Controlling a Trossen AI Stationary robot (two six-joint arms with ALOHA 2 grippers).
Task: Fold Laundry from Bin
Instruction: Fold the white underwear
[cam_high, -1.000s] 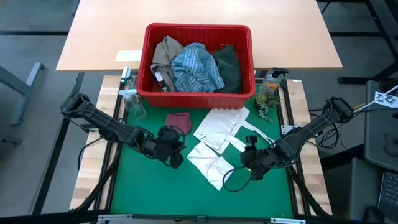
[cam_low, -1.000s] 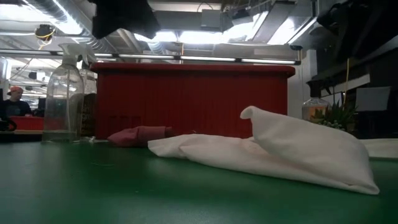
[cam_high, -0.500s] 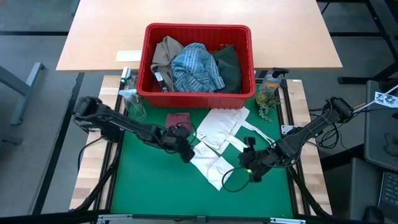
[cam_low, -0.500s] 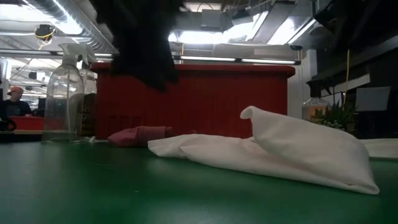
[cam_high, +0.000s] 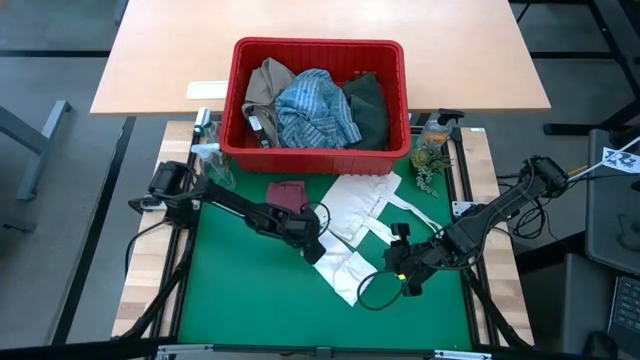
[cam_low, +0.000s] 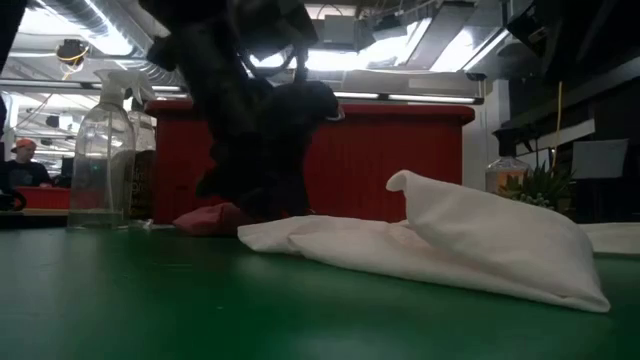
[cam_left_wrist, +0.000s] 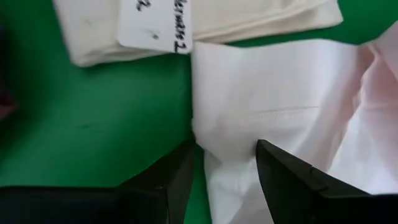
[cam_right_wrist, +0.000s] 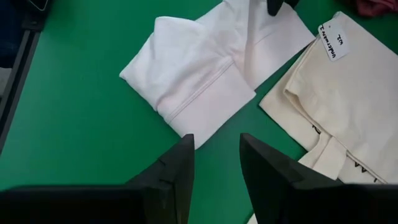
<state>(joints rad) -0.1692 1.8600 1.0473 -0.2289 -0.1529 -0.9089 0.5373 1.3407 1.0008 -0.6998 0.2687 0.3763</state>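
We look down on the green bench (cam_high: 235, 290), and the left claw (cam_high: 316, 250) sits low near the middle of it, right at the edge of the small white cloth (cam_high: 345, 262). From its own wrist we see its two fingers (cam_left_wrist: 283, 168) spread apart with the corner of that white cloth lying between them, not pinched; the gap is plain. The white cloth is folded over on itself and lies on the bench's middle, touching the flat cream tote bag (cam_high: 362, 203), which carries a paper tag (cam_left_wrist: 154, 25) and lies toward the far edge. The right claw (cam_high: 398, 268) hangs above the bench toward the near right corner, just beside the white cloth, its fingers (cam_right_wrist: 267, 168) apart with only green surface between them, holding nothing. A small maroon cloth (cam_high: 287, 195) rests by the far edge, near the red bin (cam_high: 318, 150), which stands against the bench's far edge. Inside the bin we see a tan garment (cam_high: 265, 90) at the left, a blue-white striped shirt (cam_high: 315, 108) in the middle and a dark green garment (cam_high: 368, 108) at the right, all heaped together. A clear spray bottle (cam_high: 212, 160) stands at the far left corner, and a small plant (cam_high: 428, 160) at the far right corner. From table height, the left arm hangs dark in front of the bin, over the maroon cloth.
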